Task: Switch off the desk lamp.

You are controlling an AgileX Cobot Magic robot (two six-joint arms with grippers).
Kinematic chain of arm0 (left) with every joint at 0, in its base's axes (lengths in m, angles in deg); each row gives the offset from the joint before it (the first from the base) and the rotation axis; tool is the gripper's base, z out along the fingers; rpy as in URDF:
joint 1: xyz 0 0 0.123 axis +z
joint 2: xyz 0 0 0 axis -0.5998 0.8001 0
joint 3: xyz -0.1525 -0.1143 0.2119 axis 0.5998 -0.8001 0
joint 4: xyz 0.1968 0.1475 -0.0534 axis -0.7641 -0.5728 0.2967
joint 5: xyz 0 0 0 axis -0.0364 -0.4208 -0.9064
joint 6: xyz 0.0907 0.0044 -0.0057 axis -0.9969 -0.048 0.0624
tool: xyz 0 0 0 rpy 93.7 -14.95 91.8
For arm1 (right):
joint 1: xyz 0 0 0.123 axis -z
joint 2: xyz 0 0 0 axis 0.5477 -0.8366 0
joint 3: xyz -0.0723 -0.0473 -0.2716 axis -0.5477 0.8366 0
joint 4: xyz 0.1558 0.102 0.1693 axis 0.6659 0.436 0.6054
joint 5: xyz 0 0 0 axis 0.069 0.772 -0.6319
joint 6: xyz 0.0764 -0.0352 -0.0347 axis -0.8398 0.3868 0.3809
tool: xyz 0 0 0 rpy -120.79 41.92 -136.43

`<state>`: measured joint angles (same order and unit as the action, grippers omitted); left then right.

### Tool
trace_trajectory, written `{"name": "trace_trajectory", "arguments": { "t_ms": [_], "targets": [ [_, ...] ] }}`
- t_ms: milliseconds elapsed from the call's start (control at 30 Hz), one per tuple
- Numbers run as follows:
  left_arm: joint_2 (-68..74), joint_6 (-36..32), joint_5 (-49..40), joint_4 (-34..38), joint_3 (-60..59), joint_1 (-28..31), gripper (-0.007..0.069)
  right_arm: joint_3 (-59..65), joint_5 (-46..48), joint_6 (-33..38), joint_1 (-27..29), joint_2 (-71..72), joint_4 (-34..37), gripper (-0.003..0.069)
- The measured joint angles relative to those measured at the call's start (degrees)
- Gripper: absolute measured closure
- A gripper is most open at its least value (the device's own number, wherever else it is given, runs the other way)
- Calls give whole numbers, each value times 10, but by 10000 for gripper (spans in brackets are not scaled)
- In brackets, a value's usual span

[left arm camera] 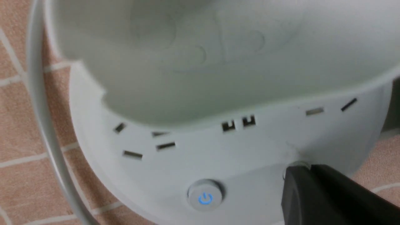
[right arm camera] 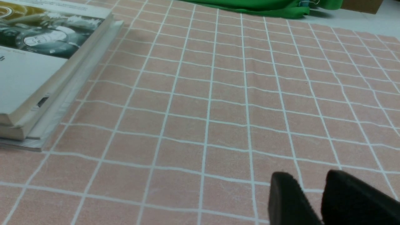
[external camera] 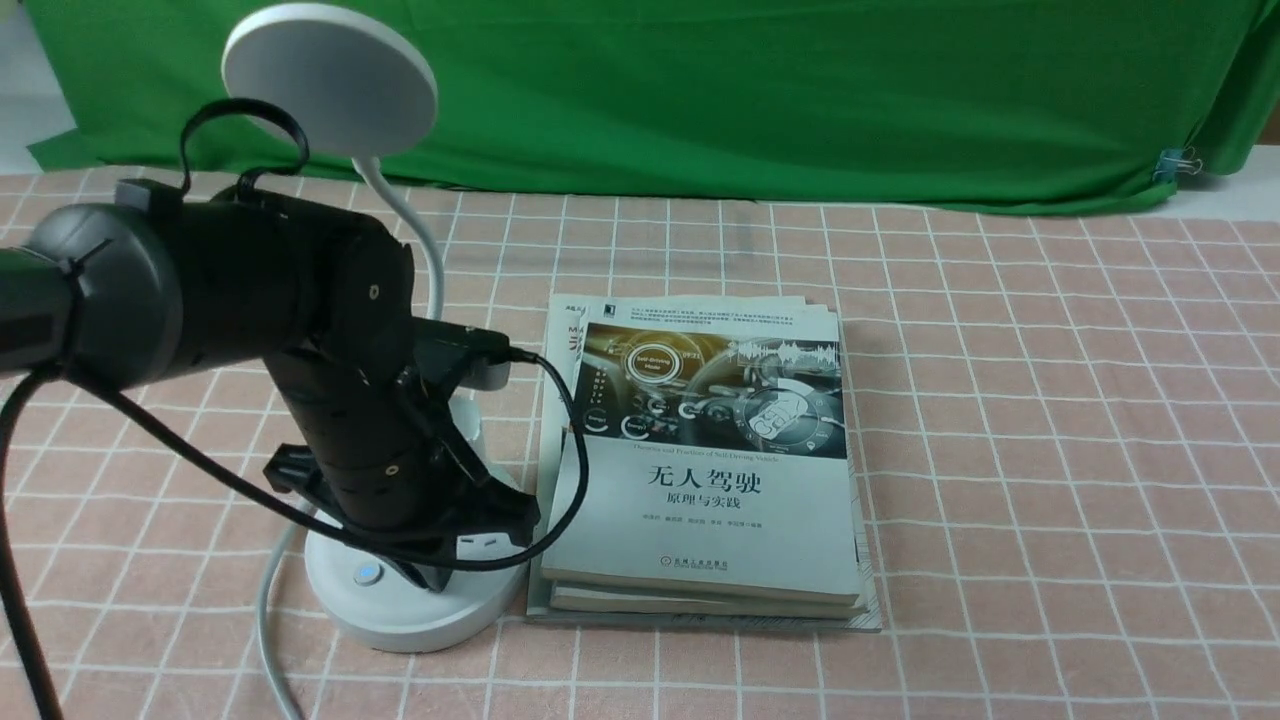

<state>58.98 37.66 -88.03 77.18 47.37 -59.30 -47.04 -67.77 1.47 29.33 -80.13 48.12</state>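
Desk lamp is standing on the desk, touching or just beside the books; left jaws are hovering over its base, one tip near the blue-lit power button, closure can't tell; right jaws are sitting partly open, empty; base looking rigid and steady, neck bendy, so I'm judging a light downward press, no gripping.

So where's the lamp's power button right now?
In the front view, the power button sits at the front of the lamp base, on the robot's left, just beside the left gripper and left of the books.
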Motion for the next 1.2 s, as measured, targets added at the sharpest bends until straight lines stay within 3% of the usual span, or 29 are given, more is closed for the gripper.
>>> {"name": "trace_trajectory", "arguments": {
  "t_ms": [400,700,933,1200],
  "targets": [
    [-118,-1,12,0,-29,-5,621,0,0,0,0,0,0,419],
    [-371,12,153,14,-185,-5,621,0,0,0,0,0,0,419],
    [-571,12,349,24,-375,-5,621,0,0,0,0,0,0,419],
    [-652,13,388,24,-477,-5,621,0,0,0,0,0,0,419]
  ]
}}
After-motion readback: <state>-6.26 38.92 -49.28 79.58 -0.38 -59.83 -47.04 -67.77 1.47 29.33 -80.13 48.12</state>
